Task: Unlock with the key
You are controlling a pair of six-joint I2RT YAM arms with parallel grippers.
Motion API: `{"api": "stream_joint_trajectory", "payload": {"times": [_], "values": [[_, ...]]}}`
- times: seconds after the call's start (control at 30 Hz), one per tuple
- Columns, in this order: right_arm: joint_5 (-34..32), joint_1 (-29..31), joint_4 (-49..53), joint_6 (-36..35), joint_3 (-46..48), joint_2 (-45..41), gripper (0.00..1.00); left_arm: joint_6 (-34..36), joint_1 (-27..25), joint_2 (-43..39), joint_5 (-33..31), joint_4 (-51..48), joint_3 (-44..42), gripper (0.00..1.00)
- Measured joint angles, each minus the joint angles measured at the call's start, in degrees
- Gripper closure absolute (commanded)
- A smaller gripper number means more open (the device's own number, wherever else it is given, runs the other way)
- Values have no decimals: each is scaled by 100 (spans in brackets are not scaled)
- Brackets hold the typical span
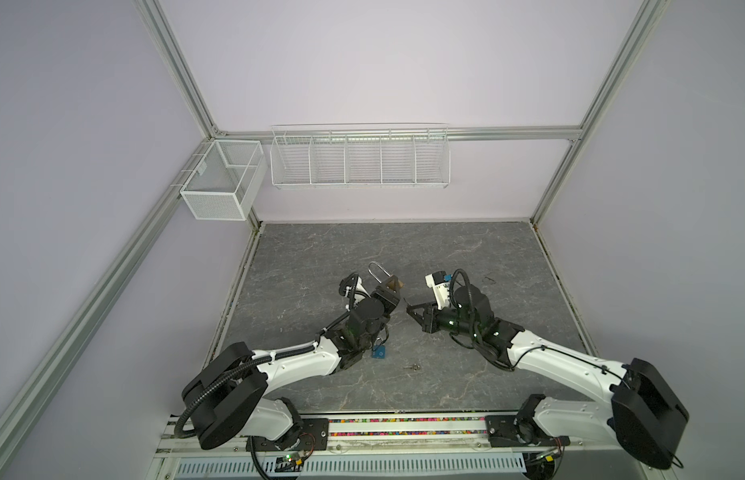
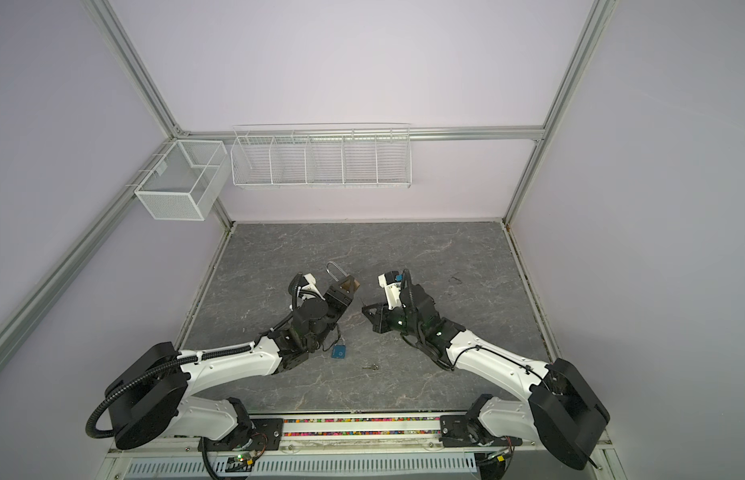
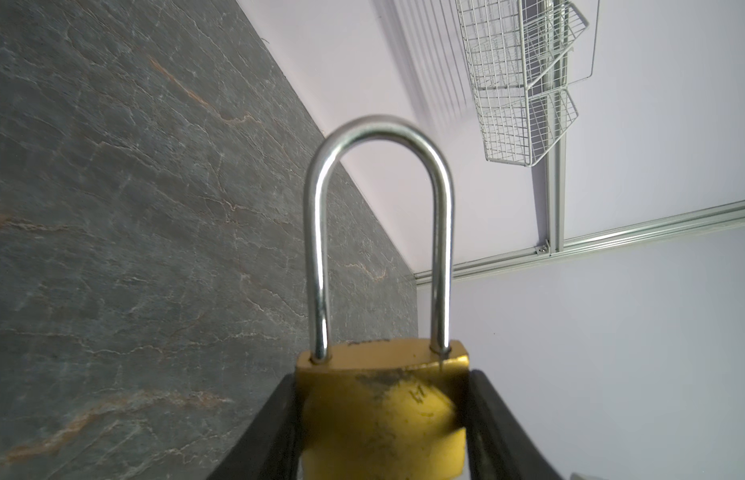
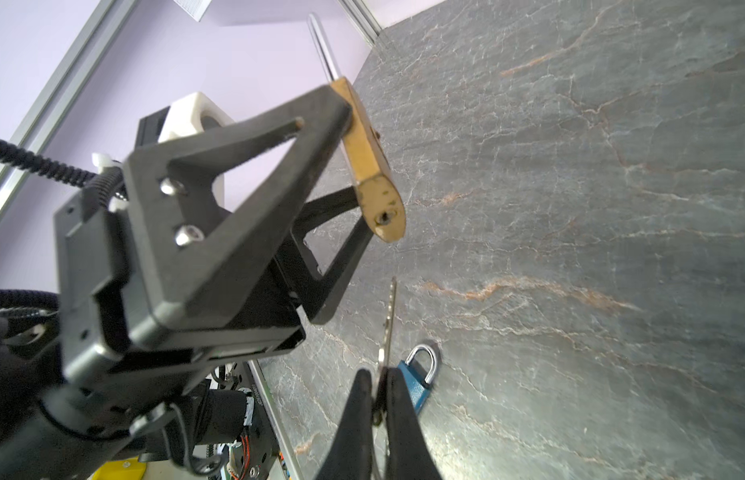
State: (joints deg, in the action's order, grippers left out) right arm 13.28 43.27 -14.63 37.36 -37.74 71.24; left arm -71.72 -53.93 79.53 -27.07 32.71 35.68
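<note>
Nearest the robot's base, a loose key [image 1: 412, 367] lies flat on the table [image 1: 445, 249]. Just behind it and to the left lies a blue lock [image 1: 378, 353], partly under the left arm's wrist in both top views. In the right wrist view the blue lock's shackle looks closed [image 4: 416, 382].

Farther in, the two grippers face each other above the middle of the table with a gap between them. The right gripper [image 1: 409, 309] is clamped tight on the key [image 4: 389, 320]. It pinches the bow end, and the toothed blade sticks out past the fingertips toward the left gripper. The left gripper [image 1: 390, 286] stands about half-wide and grips the padlock [image 1: 395, 284], a brass one, by the two sides of its body. The left wrist view shows a black finger [image 3: 279, 428] pressed against each side. The shackle [image 3: 377, 129] points away from the wrist, toward the back wall, and both its legs sit in the body. The padlock is off the table.

In the right wrist view the padlock's underside, with its keyhole [image 4: 383, 217], faces the right gripper. The key's tip is near the keyhole, short of it and not touching.

Beyond the right gripper a small dark scrap [image 1: 489, 279] lies on the table; what it is I cannot tell. On the back wall hangs a wire rack [image 1: 359, 160] with a mesh basket [image 1: 221, 183] to its left.
</note>
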Motion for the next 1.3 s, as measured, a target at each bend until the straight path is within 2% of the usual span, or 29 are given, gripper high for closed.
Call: {"api": "stream_joint_trajectory", "payload": {"times": [0.43, 1.3], "values": [[4, 2, -13, -101, -278, 404, 94, -127, -2, -44, 146, 11, -109, 100], [31, 2, 9, -140, -343, 485, 94, -133, 0, -103, 144, 46, -120, 100]]}}
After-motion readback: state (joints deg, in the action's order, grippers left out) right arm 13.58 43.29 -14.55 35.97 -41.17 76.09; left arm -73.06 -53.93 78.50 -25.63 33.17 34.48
